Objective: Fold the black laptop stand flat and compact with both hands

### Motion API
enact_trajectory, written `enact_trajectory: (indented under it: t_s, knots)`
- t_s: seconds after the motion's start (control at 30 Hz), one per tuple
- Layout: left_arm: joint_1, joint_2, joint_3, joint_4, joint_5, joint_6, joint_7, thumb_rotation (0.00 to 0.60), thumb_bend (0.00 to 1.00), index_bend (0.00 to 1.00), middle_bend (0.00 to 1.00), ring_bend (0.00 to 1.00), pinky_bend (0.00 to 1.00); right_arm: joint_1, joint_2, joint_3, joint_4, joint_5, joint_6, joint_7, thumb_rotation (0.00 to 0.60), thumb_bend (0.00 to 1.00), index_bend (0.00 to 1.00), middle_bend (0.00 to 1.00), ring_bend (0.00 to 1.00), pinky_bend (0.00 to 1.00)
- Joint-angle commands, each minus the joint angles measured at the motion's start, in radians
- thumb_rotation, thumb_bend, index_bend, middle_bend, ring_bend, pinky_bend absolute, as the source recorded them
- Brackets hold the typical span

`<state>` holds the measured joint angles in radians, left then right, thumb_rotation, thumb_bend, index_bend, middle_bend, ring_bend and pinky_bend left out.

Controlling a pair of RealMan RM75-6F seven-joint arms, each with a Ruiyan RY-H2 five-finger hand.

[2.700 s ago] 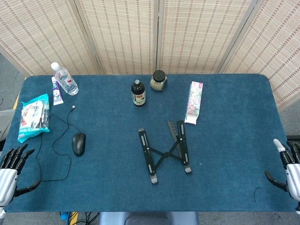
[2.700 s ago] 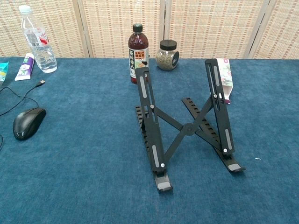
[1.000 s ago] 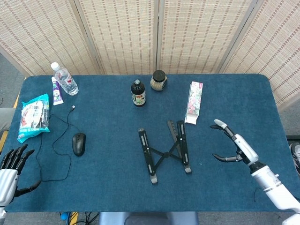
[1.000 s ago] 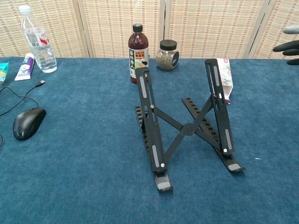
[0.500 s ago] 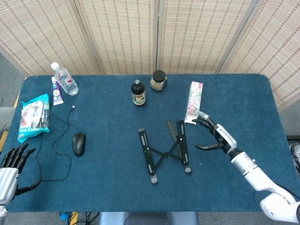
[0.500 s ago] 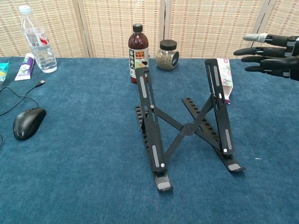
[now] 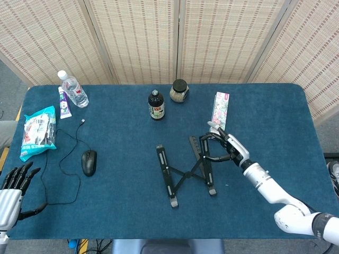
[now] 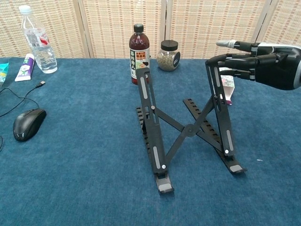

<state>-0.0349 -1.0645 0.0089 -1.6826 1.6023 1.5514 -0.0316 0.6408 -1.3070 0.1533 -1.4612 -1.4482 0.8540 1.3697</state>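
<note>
The black laptop stand (image 7: 185, 172) (image 8: 188, 129) stands unfolded at the table's middle, its two rails raised and joined by a crossed brace. My right hand (image 7: 226, 148) (image 8: 265, 60) is at the upper end of the stand's right rail (image 8: 218, 103), fingers spread and curved around the rail's top. In the chest view the fingertips reach the rail end; a firm grip does not show. My left hand (image 7: 13, 189) hovers at the table's near left corner, far from the stand, fingers apart and holding nothing.
Behind the stand are a dark bottle (image 7: 155, 105) (image 8: 138, 47), a lidded jar (image 7: 179, 90) and a flowered carton (image 7: 219, 114) just behind my right hand. At the left lie a wired mouse (image 7: 89, 162), a water bottle (image 7: 73, 90), a tube (image 7: 63, 102) and a snack bag (image 7: 38, 131).
My right hand has travelled from the table's right edge leftward to the top of the stand's right rail. The left hand and the stand have not moved.
</note>
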Motion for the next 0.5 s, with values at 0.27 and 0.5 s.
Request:
enact_trajectory:
  t_s: [0.27,0.5]
  knots:
    - [0.003,0.003,0.002,0.000,-0.007,-0.002,0.002,0.600,0.12,0.11,0.02,0.00,0.01,0.010,-0.048,0.024,0.040,0.029,-0.010,0.035,0.600,0.00,0.00,0.27,0.12,0.18]
    - [-0.001,0.003,0.000,0.001,-0.009,-0.008,0.002,0.600,0.12,0.11,0.02,0.00,0.01,0.007,-0.047,0.023,0.053,0.016,0.000,0.052,0.600,0.00,0.00,0.27,0.12,0.18]
